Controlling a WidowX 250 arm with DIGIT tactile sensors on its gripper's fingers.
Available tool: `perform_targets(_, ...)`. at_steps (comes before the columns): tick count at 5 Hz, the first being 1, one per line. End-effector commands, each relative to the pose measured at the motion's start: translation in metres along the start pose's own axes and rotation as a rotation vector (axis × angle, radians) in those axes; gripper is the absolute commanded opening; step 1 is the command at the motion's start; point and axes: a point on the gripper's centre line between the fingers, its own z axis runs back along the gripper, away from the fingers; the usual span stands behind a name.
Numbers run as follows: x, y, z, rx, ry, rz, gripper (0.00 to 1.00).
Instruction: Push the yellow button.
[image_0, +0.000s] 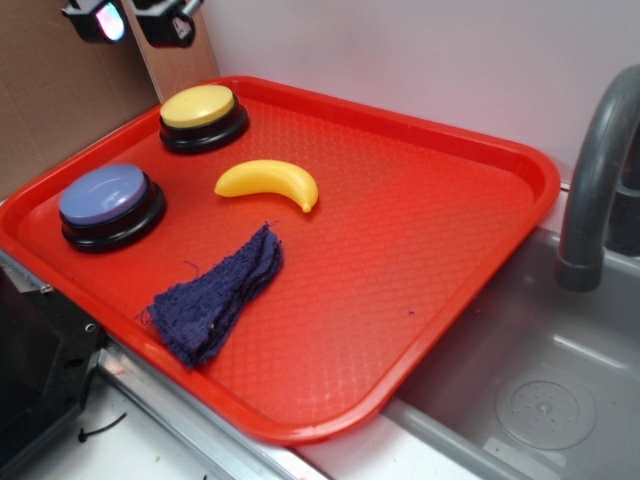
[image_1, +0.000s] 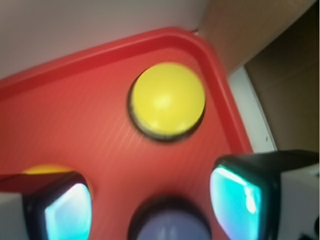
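In the exterior view the yellow button (image_0: 203, 113) sits at the upper left of the red tray (image_0: 450, 260), below the gripper (image_0: 135, 20) at the top edge. In the wrist view the yellow button (image_1: 166, 100) lies upper centre, untouched, the gripper (image_1: 150, 200) parted wide at the bottom corners with nothing held.

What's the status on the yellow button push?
Gripper open, empty, above tray. Yellow button untouched, clear of fingers. Nothing in the way.

Glossy plastic yellow button (image_0: 198, 105) on a textured red plastic tray (image_0: 420, 230); rough blue cloth (image_0: 222, 297).
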Motion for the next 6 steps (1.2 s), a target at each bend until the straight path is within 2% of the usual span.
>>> perform_targets(1, 0.035, 0.022, -0.027, 0.034, -0.089, 0.018, 1.0)
perform_targets(3, 0.046, 0.024, -0.044, 0.032, -0.082, 0.004, 1.0)
perform_targets(5, 0.037, 0.023, -0.066, 0.058, 0.006, -0.011, 1.0)
perform_targets(6, 0.036, 0.02, -0.059, 0.07, 0.003, -0.018, 1.0)
